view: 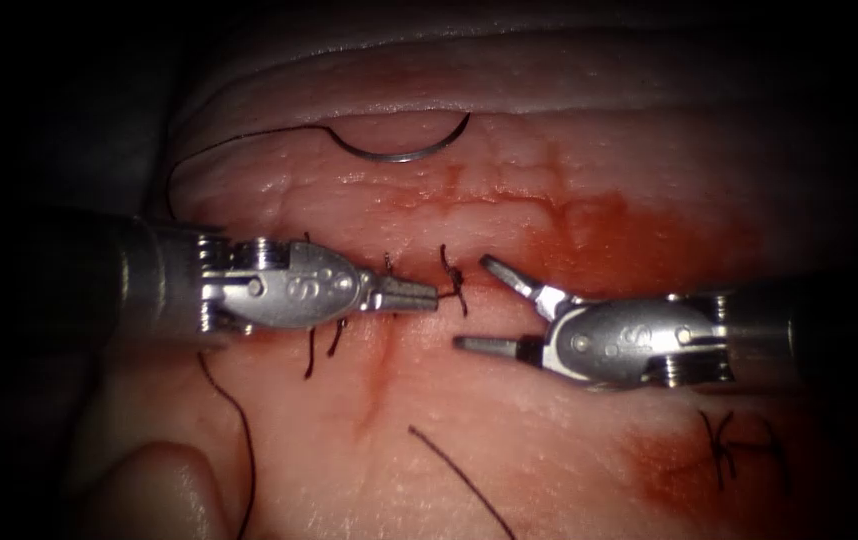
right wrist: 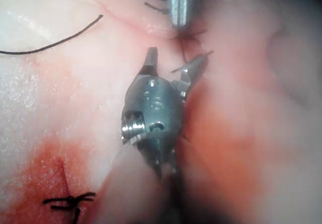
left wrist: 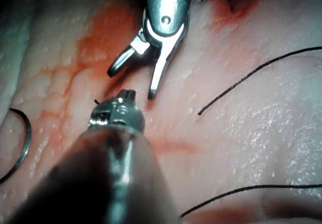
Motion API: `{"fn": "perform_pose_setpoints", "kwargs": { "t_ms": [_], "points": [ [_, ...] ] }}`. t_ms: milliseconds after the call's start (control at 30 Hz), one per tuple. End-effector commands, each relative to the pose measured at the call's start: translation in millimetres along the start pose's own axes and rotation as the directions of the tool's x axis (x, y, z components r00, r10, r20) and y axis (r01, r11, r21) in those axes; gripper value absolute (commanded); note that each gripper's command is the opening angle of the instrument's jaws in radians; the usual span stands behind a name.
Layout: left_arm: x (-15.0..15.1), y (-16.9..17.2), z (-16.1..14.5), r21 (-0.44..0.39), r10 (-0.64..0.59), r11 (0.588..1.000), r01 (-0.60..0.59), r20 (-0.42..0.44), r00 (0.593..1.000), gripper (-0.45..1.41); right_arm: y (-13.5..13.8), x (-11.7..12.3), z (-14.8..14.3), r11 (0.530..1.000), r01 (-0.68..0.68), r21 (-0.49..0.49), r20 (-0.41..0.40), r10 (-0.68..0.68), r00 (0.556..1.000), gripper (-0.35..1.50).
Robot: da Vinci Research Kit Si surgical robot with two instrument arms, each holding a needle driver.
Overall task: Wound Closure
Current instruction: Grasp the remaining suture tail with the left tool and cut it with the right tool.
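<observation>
The left arm's steel tool [view: 427, 296] is clamped on the dark thread [view: 452, 292] at the knot over the cut in the pink pork tissue [view: 509, 440]. The right arm's steel tool [view: 477, 305] stands apart, holding nothing, just beside the knot. The curved steel needle [view: 404, 153] lies free on the tissue, well apart from both tools.

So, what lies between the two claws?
In the endoscope view, a knotted thread stands on the cut between them; the left claw, shut, holds its strand, while the right claw is open.
</observation>
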Motion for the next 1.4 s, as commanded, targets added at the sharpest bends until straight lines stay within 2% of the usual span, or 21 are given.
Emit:
{"fn": "perform_pose_setpoints", "kwargs": {
  "t_ms": [33,133,333,467,933,1133,1200,1233,1267,1333,1400],
  "points": [
    [0.1,0.1,0.8,-0.001,-0.001,1.000,0.001,-0.002,1.000,-0.45,-0.5,0.4,1.6,0.999,0.027,-0.028,-0.020,-0.028,0.999,1.18],
    [0.3,0.4,0.8,-0.006,-0.003,1.000,0.003,-0.006,1.000,-0.45,-0.9,0.9,2.7,0.998,0.048,-0.046,-0.021,-0.049,0.999,1.25],
    [1.1,1.0,0.9,-0.017,-0.006,1.000,0.006,-0.016,1.000,-0.45,-1.6,1.5,4.5,0.985,0.134,-0.106,-0.044,-0.139,0.989,1.15],
    [1.1,1.1,1.1,-0.020,-0.006,1.000,0.006,-0.019,1.000,-0.45,-1.7,1.7,4.9,0.982,0.137,-0.133,-0.070,-0.147,0.987,1.18],
    [0.9,1.4,1.3,-0.022,-0.002,1.000,0.002,-0.021,1.000,-0.45,-1.5,2.6,7.0,0.981,0.130,-0.142,-0.132,-0.149,0.980,1.10],
    [0.9,1.7,1.3,-0.024,-0.001,1.000,0.000,-0.023,1.000,-0.45,-1.3,2.3,7.6,0.981,0.132,-0.141,-0.136,-0.152,0.979,1.06],
    [1.0,1.8,1.3,-0.023,0.000,1.000,0.000,-0.023,1.000,-0.45,-1.3,2.1,7.7,0.981,0.134,-0.142,-0.137,-0.154,0.979,0.91],
    [1.0,1.8,1.4,-0.025,0.000,1.000,0.000,-0.025,1.000,-0.45,-1.4,2.0,7.7,0.981,0.135,-0.140,-0.140,-0.155,0.978,0.59],
    [1.0,1.8,1.4,-0.025,0.000,1.000,0.000,-0.025,1.000,-0.45,-1.5,2.0,7.7,0.980,0.136,-0.141,-0.139,-0.156,0.978,0.16],
    [1.0,1.9,1.3,-0.026,0.000,1.000,-0.001,-0.025,1.000,-0.45,-1.7,1.9,7.7,0.979,0.137,-0.151,-0.128,-0.157,0.979,-0.35],
    [1.0,1.9,1.3,-0.026,0.000,1.000,-0.001,-0.025,1.000,-0.45,-1.7,1.8,7.7,0.978,0.137,-0.158,-0.118,-0.156,0.981,-0.35]
  ]
}}
